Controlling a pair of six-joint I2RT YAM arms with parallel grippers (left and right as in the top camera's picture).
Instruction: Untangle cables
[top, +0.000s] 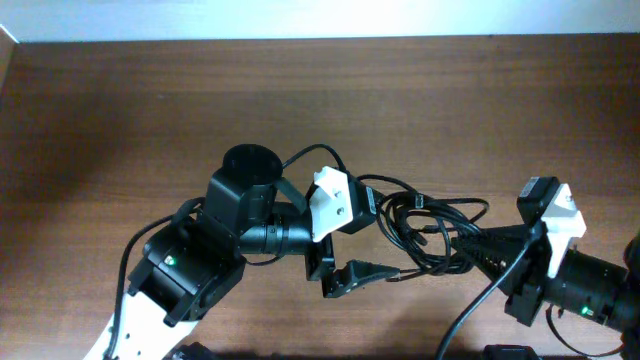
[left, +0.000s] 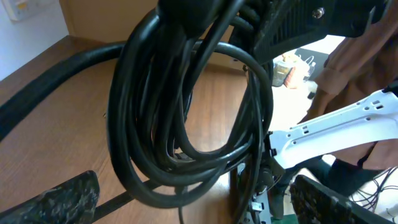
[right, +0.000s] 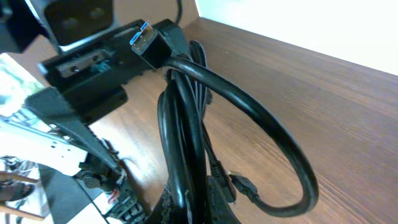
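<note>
Glossy black cables loop smoothly over the woodgrain table. The right gripper apparently pinches them; the left gripper has its textured fingers wide apart.

Black arms — white brackets (green LEDs)

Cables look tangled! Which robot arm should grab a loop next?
Left, probably: the left arm has open jaws beside the cables; the right arm has its jaws shut on them.

Top of the cables beyond the left wrist view's edge
</note>
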